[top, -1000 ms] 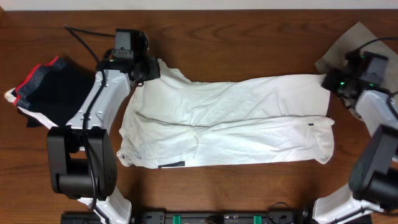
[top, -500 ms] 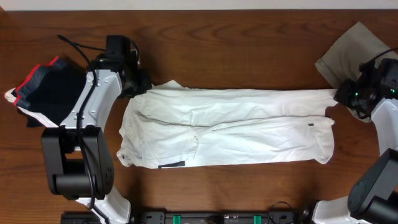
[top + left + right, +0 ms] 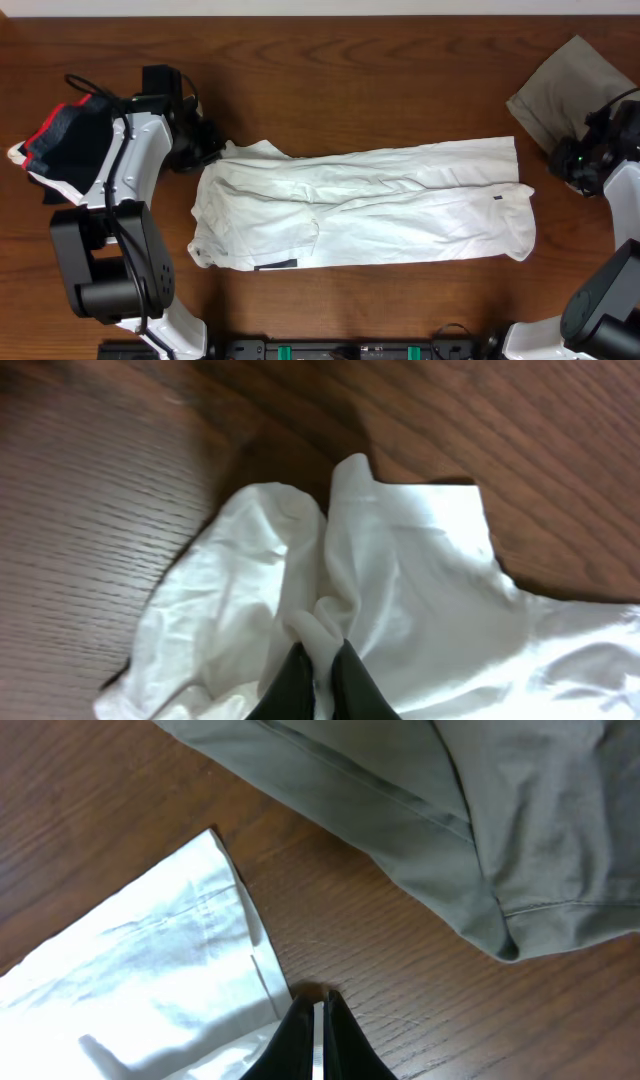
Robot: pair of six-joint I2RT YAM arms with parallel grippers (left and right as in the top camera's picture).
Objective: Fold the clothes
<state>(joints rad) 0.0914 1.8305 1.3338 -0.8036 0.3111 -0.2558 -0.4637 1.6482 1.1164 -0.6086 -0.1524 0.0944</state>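
The left claw (image 3: 318, 660) pinches the far left corner of the white T-shirt (image 3: 370, 205), apparently tensioning the fold, while the right claw (image 3: 318, 1010) sits closed, empty, beside its right corner.

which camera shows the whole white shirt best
Overhead: the white shirt lies there whole, every edge in frame. Left wrist shows only a bunched corner pinched in the left claw; right wrist shows only one hem corner.

No legible text, label or number — anywhere
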